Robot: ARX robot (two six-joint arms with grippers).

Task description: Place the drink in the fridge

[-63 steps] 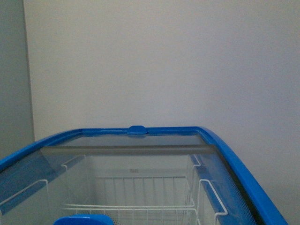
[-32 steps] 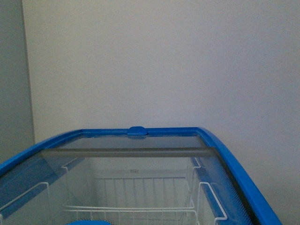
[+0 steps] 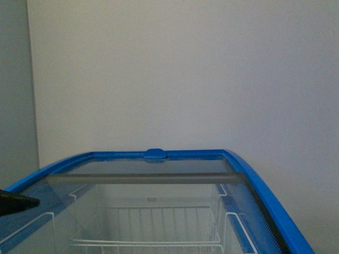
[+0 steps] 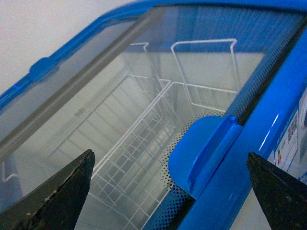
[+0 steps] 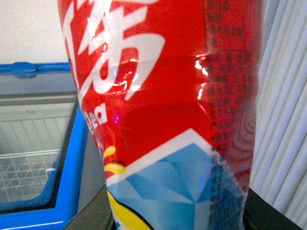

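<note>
Between and beyond the parted, empty left fingers (image 4: 62, 191) lay the blue lid handle (image 4: 206, 153) of the chest freezer (image 4: 268, 110), its length running through their gap, while the red-labelled drink bottle (image 5: 163, 96) stood upright beside it, apparently clamped in the right fingers (image 5: 273, 215).

The drink (image 5: 163, 115) fills the right wrist view, cap and base cut off; the fridge (image 3: 201, 154) is cropped below its rim.

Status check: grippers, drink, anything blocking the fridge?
Left gripper open, over the lid handle. Right gripper shut on the drink, outside the fridge. Glass lid looks closed over the baskets: in the way.
</note>
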